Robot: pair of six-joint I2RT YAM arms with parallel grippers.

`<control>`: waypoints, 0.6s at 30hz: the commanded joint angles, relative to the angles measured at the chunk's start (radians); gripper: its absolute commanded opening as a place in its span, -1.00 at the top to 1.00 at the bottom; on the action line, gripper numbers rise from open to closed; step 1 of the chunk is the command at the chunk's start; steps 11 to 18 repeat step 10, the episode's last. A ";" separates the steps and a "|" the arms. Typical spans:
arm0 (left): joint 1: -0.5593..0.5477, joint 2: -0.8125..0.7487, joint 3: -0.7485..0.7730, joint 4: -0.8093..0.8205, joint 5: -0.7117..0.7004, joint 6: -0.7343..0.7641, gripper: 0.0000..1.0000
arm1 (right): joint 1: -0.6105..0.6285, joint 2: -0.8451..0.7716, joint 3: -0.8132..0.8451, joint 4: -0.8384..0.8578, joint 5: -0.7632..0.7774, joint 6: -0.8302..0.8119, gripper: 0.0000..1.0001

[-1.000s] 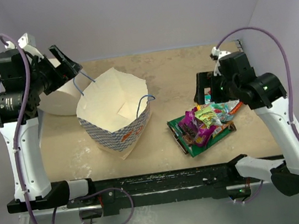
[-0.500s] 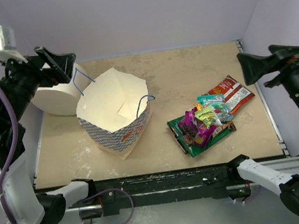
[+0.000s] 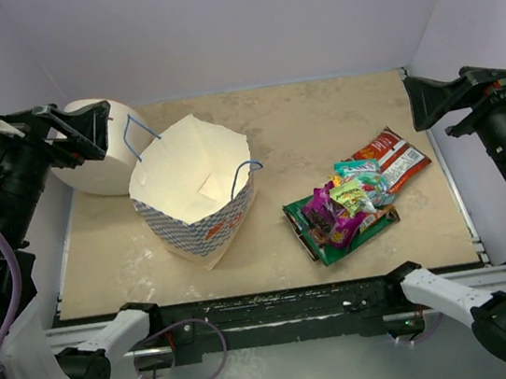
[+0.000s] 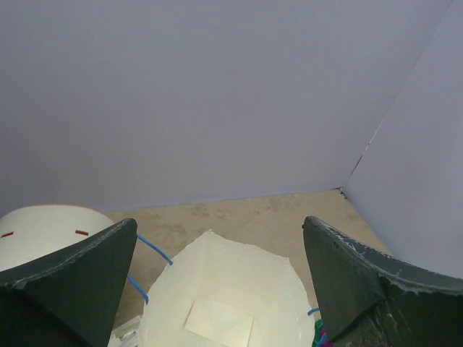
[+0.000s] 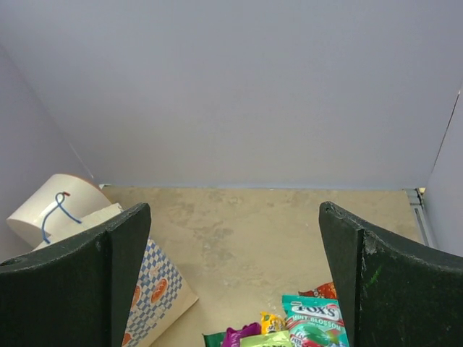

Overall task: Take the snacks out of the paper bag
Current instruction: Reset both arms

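Observation:
The white paper bag [image 3: 195, 190] with a blue pattern band stands open left of centre, its white inside showing only a flat whitish piece; it also shows in the left wrist view [image 4: 224, 289] and the right wrist view [image 5: 148, 289]. The snacks [image 3: 347, 203] lie in a pile on the table right of the bag, with a red-orange packet [image 3: 392, 159] at the pile's far side; the teal packet [image 5: 312, 318] shows in the right wrist view. My left gripper [image 3: 85, 133] is open, raised at the far left. My right gripper [image 3: 429, 101] is open, raised at the far right.
A big white cylinder [image 3: 92, 170] lies behind the bag at the far left, also in the left wrist view [image 4: 43, 235]. Purple walls enclose the table on three sides. The arm bases and a dark rail [image 3: 269, 305] run along the near edge.
Both arms have lifted up and back from the table to the sides. The right arm left the snack pile, uncovering the red-orange packet. Bag and snacks have not moved.

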 commanded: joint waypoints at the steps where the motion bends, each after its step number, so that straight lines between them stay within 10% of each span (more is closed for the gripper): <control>1: -0.004 0.014 0.001 0.016 -0.018 0.009 -0.98 | -0.003 0.020 0.001 0.024 0.027 0.002 -0.99; 18: -0.004 0.030 -0.002 0.022 -0.011 0.006 -0.98 | -0.003 0.028 -0.016 -0.004 0.054 0.000 -0.99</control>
